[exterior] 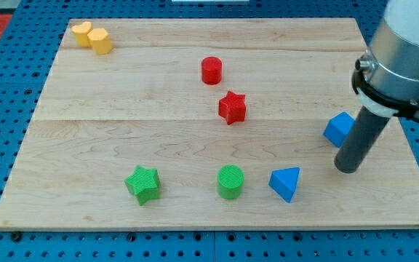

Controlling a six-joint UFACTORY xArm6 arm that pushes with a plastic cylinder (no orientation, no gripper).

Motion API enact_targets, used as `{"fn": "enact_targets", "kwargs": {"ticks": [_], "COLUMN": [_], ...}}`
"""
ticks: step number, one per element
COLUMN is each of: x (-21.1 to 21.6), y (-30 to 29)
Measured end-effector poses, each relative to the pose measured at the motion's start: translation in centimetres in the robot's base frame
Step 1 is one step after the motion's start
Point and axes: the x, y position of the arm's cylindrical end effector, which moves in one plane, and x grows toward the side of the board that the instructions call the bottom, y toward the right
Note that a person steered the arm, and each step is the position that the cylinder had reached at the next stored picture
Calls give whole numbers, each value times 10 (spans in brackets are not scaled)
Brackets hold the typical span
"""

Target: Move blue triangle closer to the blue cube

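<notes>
The blue triangle [286,183] lies near the view's bottom, right of centre, on the wooden board [122,145]. The blue cube [338,129] sits up and to the right of it, near the board's right side. My tip [347,169] rests on the board just below and right of the blue cube, partly covering its right edge with the rod, and to the right of the blue triangle. A gap of bare wood separates my tip from the triangle.
A green cylinder [230,181] stands just left of the blue triangle. A green star [143,183] lies further left. A red star [232,107] and red cylinder [211,70] are mid-board. Two yellow blocks [92,37] sit at the top left corner.
</notes>
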Motion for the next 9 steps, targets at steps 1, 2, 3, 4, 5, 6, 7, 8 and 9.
{"fn": "enact_targets", "kwargs": {"ticks": [1, 2, 3, 4, 5, 6, 7, 8, 9], "x": [-51, -86, -85, -19, 65, 59, 30, 30, 73], "y": [4, 16, -10, 6, -53, -127, -100, -58, -47]}}
